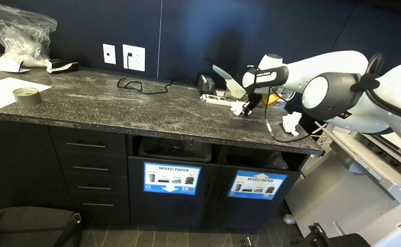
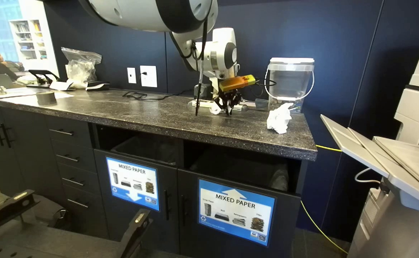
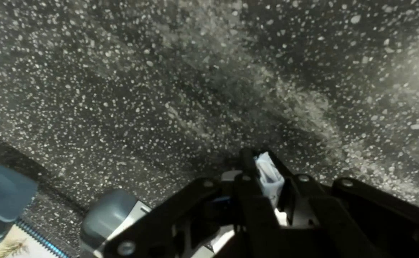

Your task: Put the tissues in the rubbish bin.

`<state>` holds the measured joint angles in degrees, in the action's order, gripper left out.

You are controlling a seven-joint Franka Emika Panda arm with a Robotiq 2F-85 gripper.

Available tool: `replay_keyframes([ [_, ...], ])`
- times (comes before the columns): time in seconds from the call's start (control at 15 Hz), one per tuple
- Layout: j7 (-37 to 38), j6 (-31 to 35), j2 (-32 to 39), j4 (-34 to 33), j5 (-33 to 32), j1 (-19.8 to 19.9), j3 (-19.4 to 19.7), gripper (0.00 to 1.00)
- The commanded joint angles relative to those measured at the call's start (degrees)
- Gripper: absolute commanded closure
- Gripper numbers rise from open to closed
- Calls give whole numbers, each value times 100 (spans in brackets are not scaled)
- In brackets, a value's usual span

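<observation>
Tissues [image 2: 279, 118]: one in tool [image 2: 227, 111], one near counter edge [image 2: 266, 147].

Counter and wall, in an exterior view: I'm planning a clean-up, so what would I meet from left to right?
In an exterior view: tape, plastic bag, socket, tissue at the jaws, loose tissue.
</observation>
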<state>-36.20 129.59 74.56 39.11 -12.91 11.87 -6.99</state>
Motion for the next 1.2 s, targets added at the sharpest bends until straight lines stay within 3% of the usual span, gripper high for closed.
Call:
replay_keyframes([
  [0.0, 60, -158, -581, 927, -223, -124, 140, 89],
  [0.4, 390, -96, -1558, 2509, -306, -107, 150, 88],
  [0.47, 497, -61, -1685, 2717, -71, -226, 388, 88],
  [1.13, 2365, 440, -3239, 5265, 78, -426, 757, 88],
])
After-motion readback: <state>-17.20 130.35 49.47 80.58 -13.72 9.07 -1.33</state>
